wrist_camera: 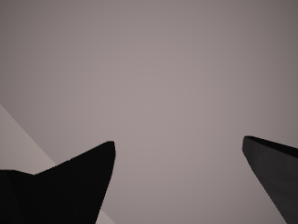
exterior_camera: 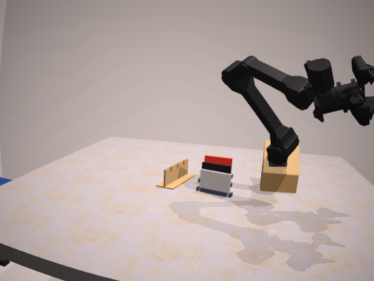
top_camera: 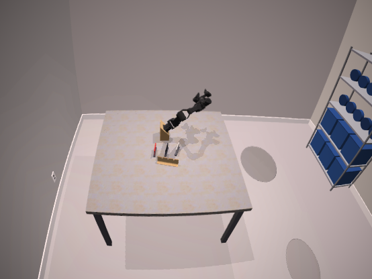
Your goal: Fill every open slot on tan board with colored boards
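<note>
Claw (top_camera: 201,94) (wrist_camera: 178,145) hangs wide at the upper right of the exterior frame — boards (top_camera: 166,149) (exterior_camera: 216,182) stand mid-frame, right of the slotted tan board (top_camera: 168,161) (exterior_camera: 176,173). Best approach: descend square over one board, straddle it evenly, pinch near its top, lift straight.

The gripper's black fingers stand wide apart before a plain greyish wall (wrist_camera: 150,75).

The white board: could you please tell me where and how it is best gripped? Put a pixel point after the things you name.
I'd pinch the top edge of the white board (top_camera: 177,149) (exterior_camera: 216,182) from straight above, one finger on each broad face. It stands upright and thin in its holder (exterior_camera: 231,194), which hugs its lower part and leaves the top exposed.
</note>
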Controlling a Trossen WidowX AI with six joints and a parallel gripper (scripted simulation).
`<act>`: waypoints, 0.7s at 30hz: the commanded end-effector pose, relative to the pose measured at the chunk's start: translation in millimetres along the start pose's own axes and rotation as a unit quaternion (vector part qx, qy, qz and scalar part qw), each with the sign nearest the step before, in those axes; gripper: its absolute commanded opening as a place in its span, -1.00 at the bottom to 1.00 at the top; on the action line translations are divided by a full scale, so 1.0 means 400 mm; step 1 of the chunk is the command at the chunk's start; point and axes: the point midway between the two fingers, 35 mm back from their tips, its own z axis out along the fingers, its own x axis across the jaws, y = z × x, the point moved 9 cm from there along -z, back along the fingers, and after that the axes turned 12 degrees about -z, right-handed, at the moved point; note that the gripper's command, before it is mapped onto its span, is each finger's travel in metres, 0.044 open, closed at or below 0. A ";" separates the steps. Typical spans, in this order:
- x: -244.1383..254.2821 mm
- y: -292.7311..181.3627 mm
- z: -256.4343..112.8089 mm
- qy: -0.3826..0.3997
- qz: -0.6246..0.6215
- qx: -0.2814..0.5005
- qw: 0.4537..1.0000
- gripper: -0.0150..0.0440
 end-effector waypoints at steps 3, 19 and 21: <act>0.005 0.012 -0.003 0.000 -0.031 -0.028 0.999 0.60; 0.005 0.197 -0.090 -0.150 -0.163 -0.255 0.941 0.15; 0.005 0.210 -0.101 -0.164 -0.174 -0.269 0.933 0.15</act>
